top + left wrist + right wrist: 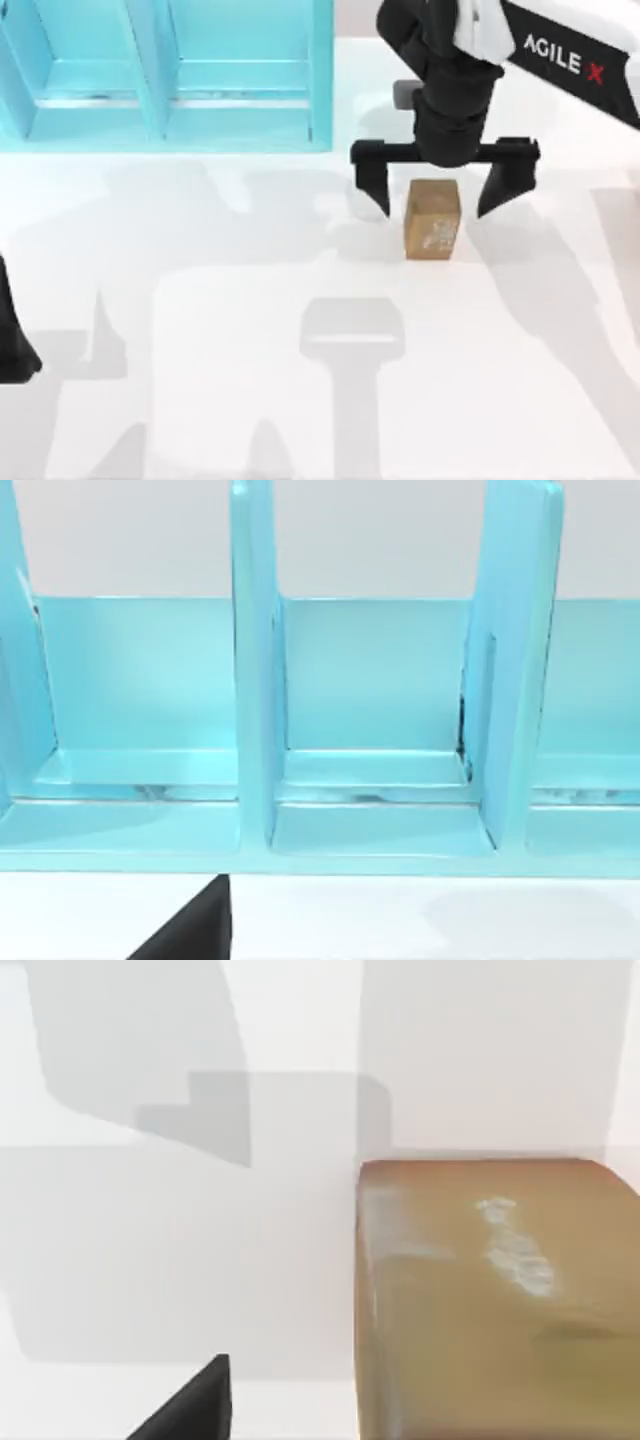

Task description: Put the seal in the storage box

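Hovering right of centre in the top view, the right end effector [436, 196] is spreading its fingers wide around the seal [432, 219], gripping nothing; the seal is standing on the white desk [230, 320], below and right of the storage box [165, 75] at upper left; left arm parked at the left edge

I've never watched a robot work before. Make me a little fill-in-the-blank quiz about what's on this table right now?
1. The right gripper hangs over the seal with its fingers ____.
2. The seal is standing on the ____, not inside the storage box.
3. The storage box is coloured light ____.
4. The left gripper is parked at the table's ____ edge in the top view.

Missing words: open; table; blue; left
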